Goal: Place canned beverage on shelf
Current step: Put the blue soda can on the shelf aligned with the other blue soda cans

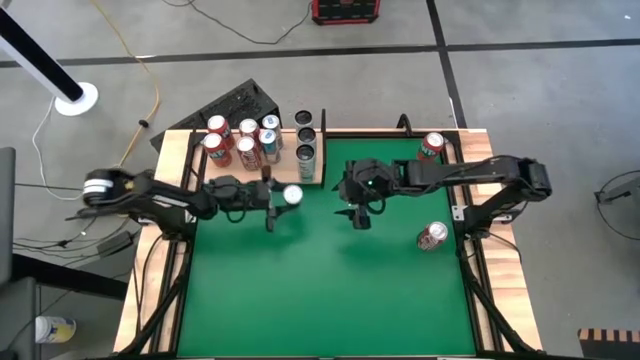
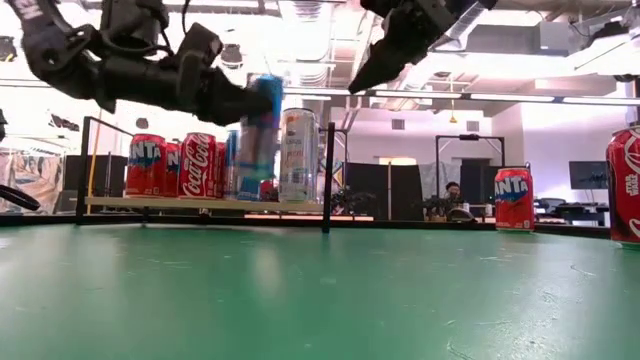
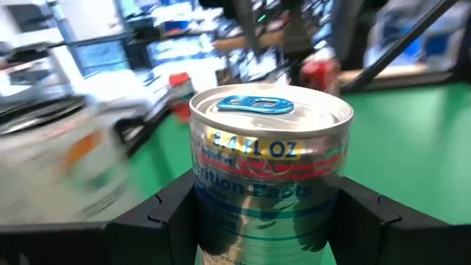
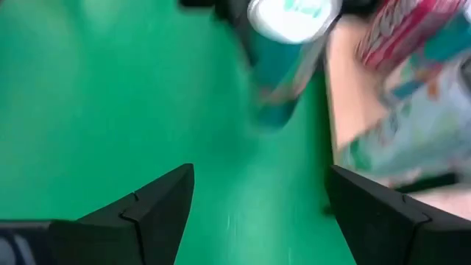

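One can [image 1: 292, 195] is held upright between the fingers of the left gripper [image 1: 281, 197], clear of the green table [image 1: 320, 290], as is seen in the low view, where the can [image 2: 260, 135] hangs above the felt. Its long axis is kept vertical; the silver top with a blue tab [image 3: 254, 105] is shown in the left wrist view, with the dark fingers [image 3: 158, 213] pressed against both sides of the body. The shelf [image 1: 195, 165] lies at the far left of the table, and the held can is just beside its near right edge. The board is already crowded with red cans [image 1: 215, 148] on its left part and three tall cans [image 1: 306, 135] along its right end, so little open room is left; free space is judged to lie between these groups or at the near edge. A short move far and left is called for, with the standing cans at risk of being knocked. The right gripper [image 1: 357, 215] waits above mid-table with its jaws spread wide and empty. Two more cans [image 1: 432, 236] remain at the right.
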Tool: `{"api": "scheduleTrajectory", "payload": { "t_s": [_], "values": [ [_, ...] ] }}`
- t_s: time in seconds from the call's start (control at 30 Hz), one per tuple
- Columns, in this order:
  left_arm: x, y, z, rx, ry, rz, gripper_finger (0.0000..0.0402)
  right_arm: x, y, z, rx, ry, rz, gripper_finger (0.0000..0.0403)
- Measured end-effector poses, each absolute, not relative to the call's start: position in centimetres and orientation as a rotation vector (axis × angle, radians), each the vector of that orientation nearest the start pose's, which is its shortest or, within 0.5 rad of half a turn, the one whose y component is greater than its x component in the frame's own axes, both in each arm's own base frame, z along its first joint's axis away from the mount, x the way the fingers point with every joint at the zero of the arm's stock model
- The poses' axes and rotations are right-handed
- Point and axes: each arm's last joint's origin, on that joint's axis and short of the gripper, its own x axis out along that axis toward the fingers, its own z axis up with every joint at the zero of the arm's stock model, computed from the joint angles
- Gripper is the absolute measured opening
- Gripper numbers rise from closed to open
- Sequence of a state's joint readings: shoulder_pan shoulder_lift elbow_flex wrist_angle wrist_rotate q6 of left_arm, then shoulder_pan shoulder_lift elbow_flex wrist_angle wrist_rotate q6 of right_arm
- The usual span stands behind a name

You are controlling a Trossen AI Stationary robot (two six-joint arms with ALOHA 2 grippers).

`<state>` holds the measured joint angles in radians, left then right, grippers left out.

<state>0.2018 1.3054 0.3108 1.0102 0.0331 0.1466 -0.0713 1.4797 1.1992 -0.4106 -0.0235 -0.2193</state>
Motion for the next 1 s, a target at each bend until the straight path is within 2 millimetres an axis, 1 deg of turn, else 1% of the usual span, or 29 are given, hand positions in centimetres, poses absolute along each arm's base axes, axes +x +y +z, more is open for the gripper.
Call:
{"api": "scheduleTrajectory", "payload": {
  "t_s": [0.1,0.17,0.3,0.43,0.53,0.8,1.0],
  "values": [
    [21.4,5.5,18.9,0.175,0.006,0.234,0.0206,32.5,-2.5,29.1,-0.189,0.696,0.029,0.0329],
    [20.7,6.3,18.9,0.179,-0.012,0.263,0.0206,32.3,-2.6,28.3,-0.197,0.712,0.031,0.0329],
    [19.6,8.2,18.5,0.169,0.0,0.33,0.0206,32.3,-2.9,27.2,-0.207,0.692,0.025,0.0329],
    [19.0,9.9,18.2,0.142,0.012,0.403,0.0206,32.3,-3.2,27.4,-0.208,0.665,0.012,0.0329],
    [18.7,10.6,18.2,0.133,0.003,0.414,0.0206,32.3,-3.4,27.3,-0.202,0.679,0.007,0.0329],
    [18.4,11.0,18.3,0.098,-0.007,0.43,0.0206,32.3,-3.4,27.3,-0.201,0.673,0.006,0.0329],
    [19.0,10.1,18.3,0.062,-0.023,0.36,0.0206,32.3,-3.4,27.3,-0.199,0.669,0.005,0.0329]
  ]
}}
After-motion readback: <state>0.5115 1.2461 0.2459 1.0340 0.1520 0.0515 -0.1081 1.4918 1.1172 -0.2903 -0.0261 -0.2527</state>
